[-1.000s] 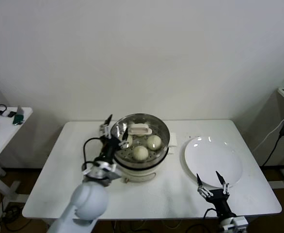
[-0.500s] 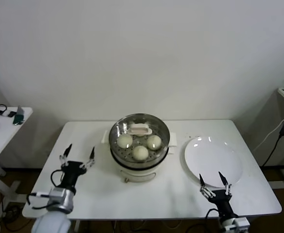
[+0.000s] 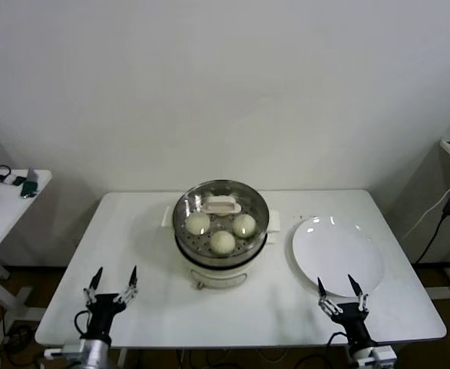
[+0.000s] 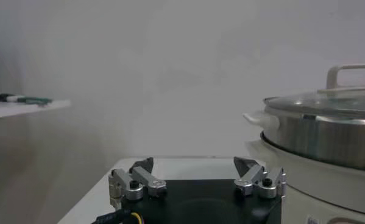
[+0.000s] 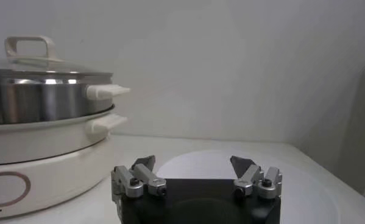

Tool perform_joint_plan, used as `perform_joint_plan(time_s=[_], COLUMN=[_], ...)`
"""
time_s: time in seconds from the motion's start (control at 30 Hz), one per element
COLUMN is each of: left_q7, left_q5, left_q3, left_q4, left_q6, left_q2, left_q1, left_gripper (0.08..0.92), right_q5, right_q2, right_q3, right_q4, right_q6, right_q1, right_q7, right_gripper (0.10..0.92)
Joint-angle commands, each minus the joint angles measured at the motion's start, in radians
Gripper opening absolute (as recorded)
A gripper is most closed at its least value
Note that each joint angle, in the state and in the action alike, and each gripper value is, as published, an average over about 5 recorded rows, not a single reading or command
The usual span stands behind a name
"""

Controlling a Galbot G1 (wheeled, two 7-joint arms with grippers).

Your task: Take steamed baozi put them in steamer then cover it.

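Observation:
The steel steamer stands on its white cooker base at the table's middle. Three cream-white baozi lie inside, seen through the clear glass cover that rests on the rim, its cream handle on top. My left gripper hangs open and empty at the front left edge of the table, well clear of the steamer. My right gripper is open and empty at the front right, just before the white plate. In the wrist views both grippers hold nothing.
An empty white plate lies right of the steamer, also visible as the plate in the right wrist view. A small side table with odds and ends stands far left. A wall is close behind.
My left arm has pulled back from the steamer's left rim down to the table's front left edge, fingers open throughout. The right arm has barely moved. The cover stays on.

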Motion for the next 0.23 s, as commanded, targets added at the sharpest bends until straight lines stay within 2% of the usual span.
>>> perform_joint_plan(time_s=[0.03,0.23], left_q7=[0.020,0.026], left_q5=[-0.053,-0.055], left_q3=[-0.018,-0.017], left_q4=[0.040,0.032], left_q6=[-0.075,-0.070], left_q2=[-0.019,-0.021], left_q1=[0.039,0.038], left_gripper=[0.823,0.823], right_q5=[0.002,0.002], right_q2=[-0.001,-0.001], right_q3=[0.000,-0.001], right_q4=[-0.003,0.000], right_q6=[0.003,0.002], right_q1=[0.000,0.000], right_q7=[0.000,0.000], right_gripper=[0.823,0.823])
